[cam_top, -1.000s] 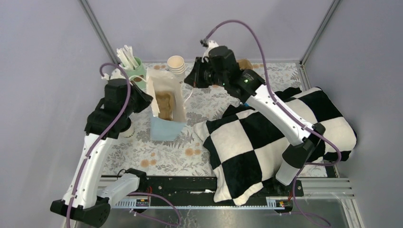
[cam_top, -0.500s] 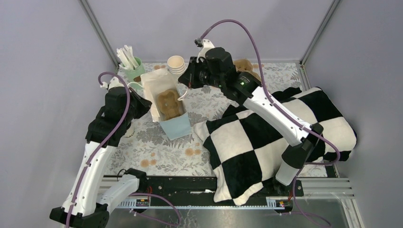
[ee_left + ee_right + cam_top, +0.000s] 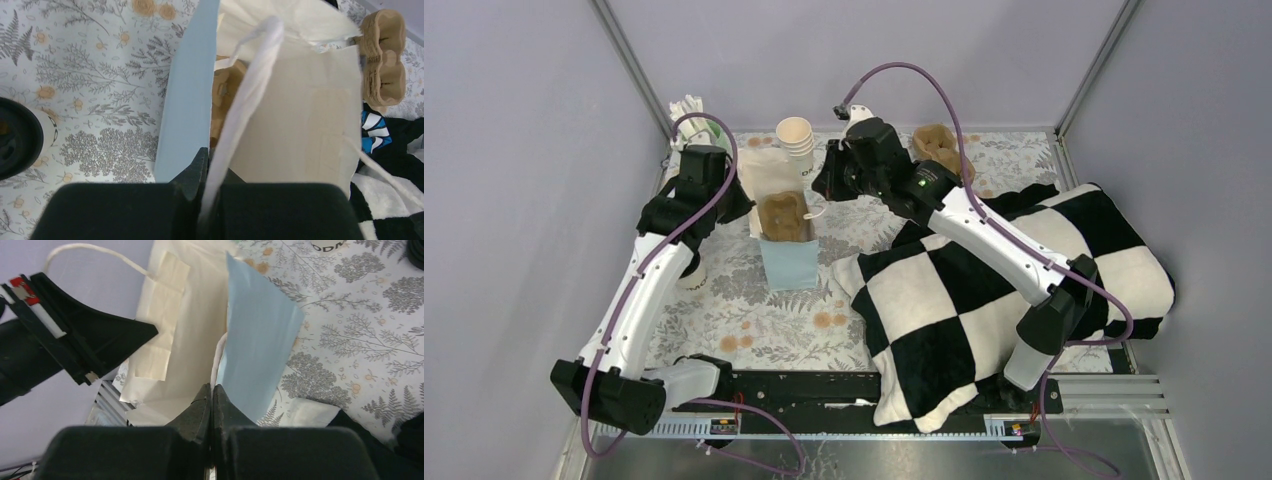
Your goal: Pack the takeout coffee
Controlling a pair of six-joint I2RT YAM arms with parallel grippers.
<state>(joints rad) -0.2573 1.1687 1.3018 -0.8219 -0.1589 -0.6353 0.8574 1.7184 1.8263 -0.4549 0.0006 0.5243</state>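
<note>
- A checked pillow (image 3: 984, 300) is spread over the right half of the table, clear of the work. It plays no part in the step in hand.
- The paper bag (image 3: 789, 262) is stood upright at the middle of the table with its mouth open, cream faces and pale blue side panels showing. The step is judged to be the opening and steadying of the bag, so that the drink can be put in.
- The left gripper (image 3: 207, 165) is seen closed on the bag's white cord handle (image 3: 250, 80), which runs straight down between its fingers.
- The right gripper (image 3: 211, 390) is closed tight on the bag's other cord handle. A white cord is seen running into the fingers.
- A brown pulp cup carrier (image 3: 782, 213) is lying inside the bag at its bottom.
- The takeout coffee (image 3: 694, 275) is stood on the table to the left of the bag, close beside the left forearm, outside the bag and held by nothing. Its black lid (image 3: 12, 135) is seen fitted on.
- For the next move one gripper would have to be freed, probably the left, as the cup is nearer to it. The bag would have to be kept upright by the other, and the cup taken upright and lowered into a well of the carrier.
</note>
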